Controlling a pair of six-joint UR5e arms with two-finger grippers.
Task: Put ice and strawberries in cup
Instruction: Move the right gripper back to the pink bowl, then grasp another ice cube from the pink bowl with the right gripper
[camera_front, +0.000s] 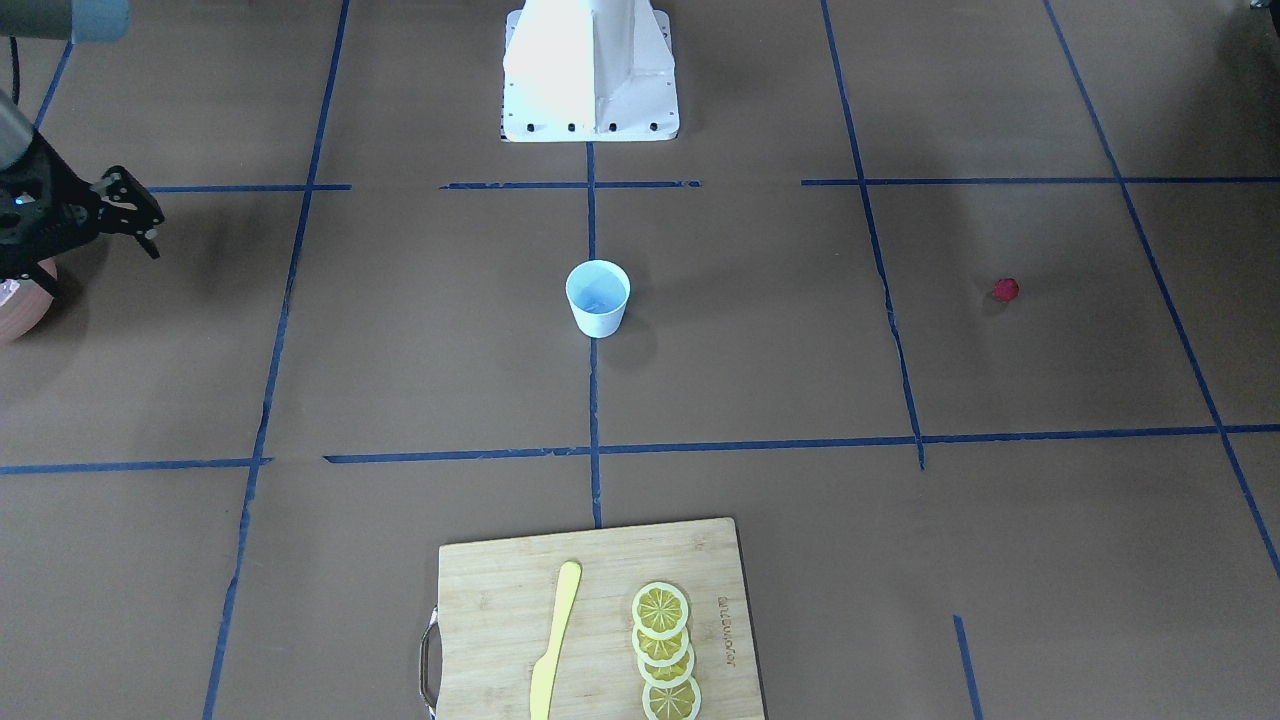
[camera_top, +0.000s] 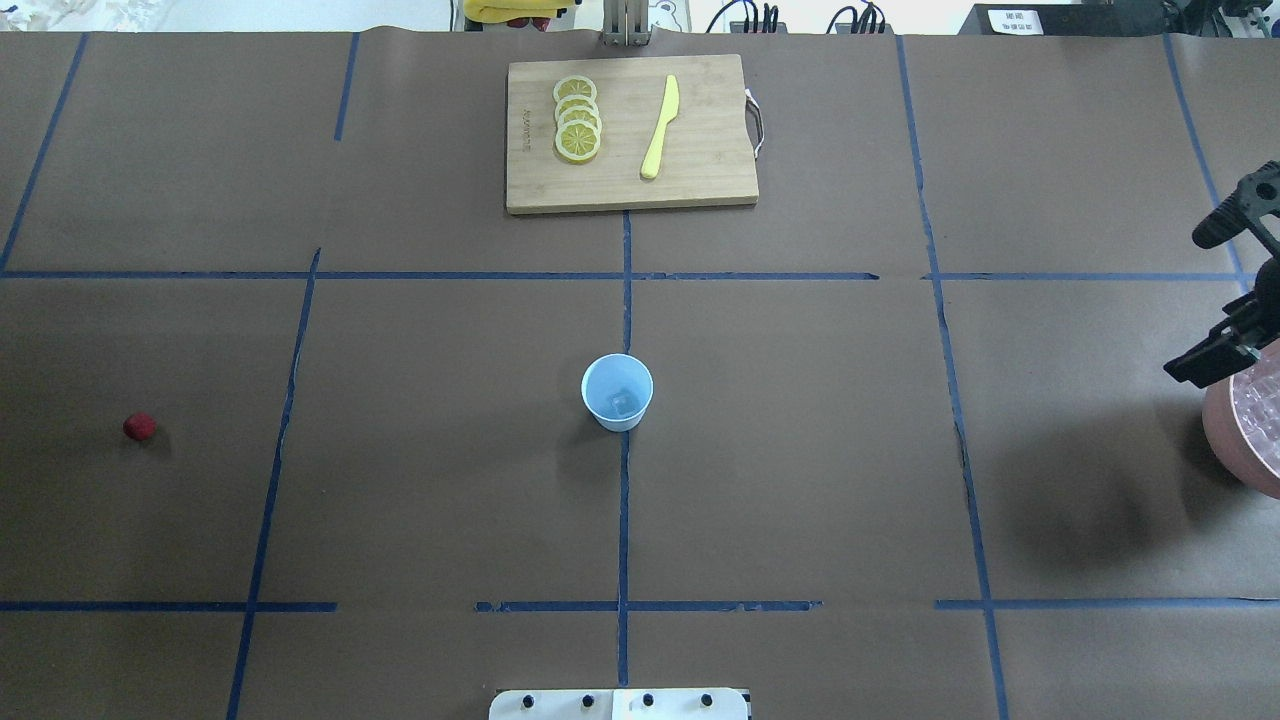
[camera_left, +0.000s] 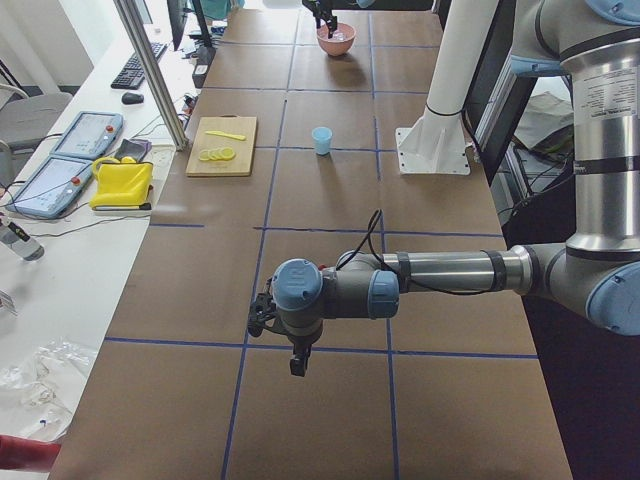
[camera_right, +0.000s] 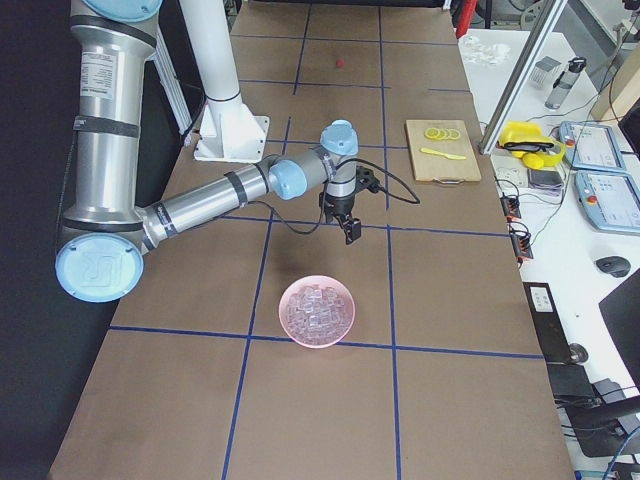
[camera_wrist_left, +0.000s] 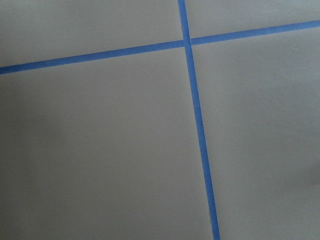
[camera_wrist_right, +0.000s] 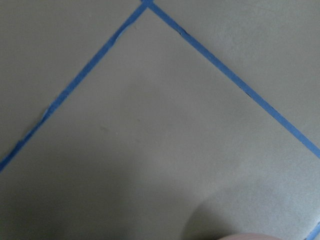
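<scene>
Overhead exterior: you have one ice cube (camera_top: 625, 403) in the cup (camera_top: 588, 383), I think; the strawberry (camera_top: 139, 427) lies far away. Left gripper (camera_left: 296, 366), right gripper (camera_right: 351, 236): cannot tell if spread.

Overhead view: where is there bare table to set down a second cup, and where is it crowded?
Free: the wide patches between strawberry and cup, between cup and bowl, and between cup and board. Crowded: the board, holding lemon slices and a knife, and the right edge, where the right tool hangs beside the bowl.
</scene>
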